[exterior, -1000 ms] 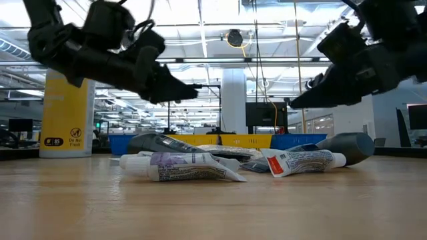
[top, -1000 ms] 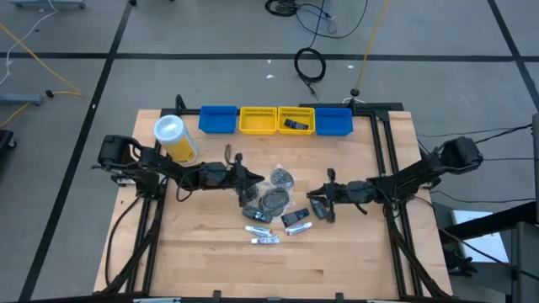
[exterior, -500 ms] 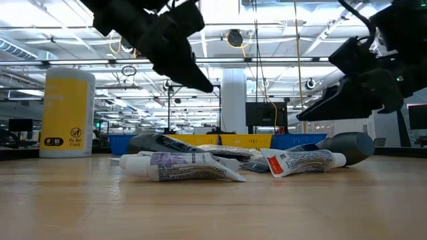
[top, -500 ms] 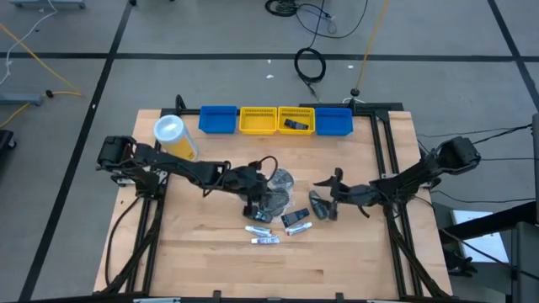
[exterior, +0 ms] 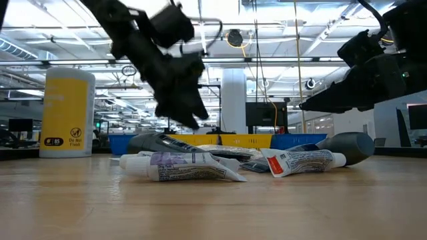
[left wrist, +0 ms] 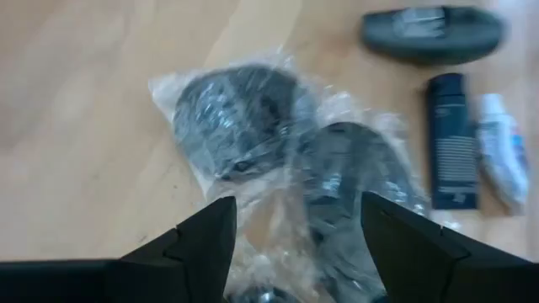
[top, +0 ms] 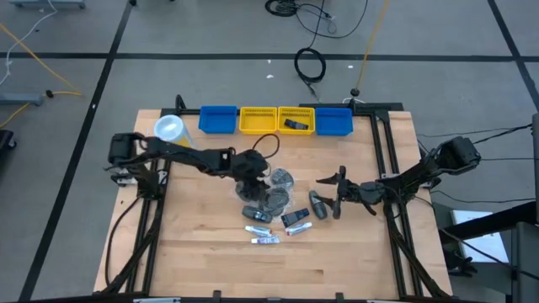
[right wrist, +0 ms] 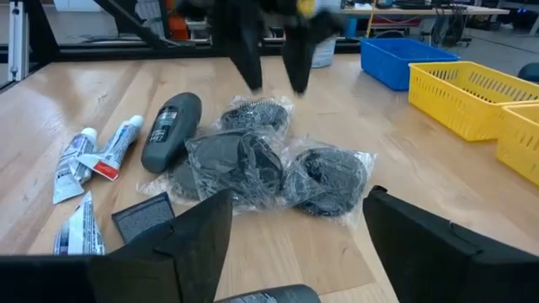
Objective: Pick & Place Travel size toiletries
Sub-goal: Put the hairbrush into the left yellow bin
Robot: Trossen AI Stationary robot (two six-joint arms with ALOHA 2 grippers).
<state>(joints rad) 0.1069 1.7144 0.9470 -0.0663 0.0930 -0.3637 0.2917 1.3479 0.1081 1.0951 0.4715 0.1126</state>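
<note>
Since the wrapped grey discs (left wrist: 244,126) lie bunched at the middle of the tabletop (top: 202,261), touching one another, with a dark bottle (top: 317,204) and white tubes (top: 263,235) near, the left end effector (top: 250,178), open above them, should take only one wrap and pinch its loose plastic. The right end effector (top: 334,187), also open, waits just beside the bottle.

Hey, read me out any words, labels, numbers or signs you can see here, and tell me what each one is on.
"85": black label low on the yellow canister, low view; the round emblem beside it is a no-flush sign, with "Do Not Flush" under it.
White tubes: print too small to read.
Dark bottle: label text blurred.
Nothing else legible.
</note>
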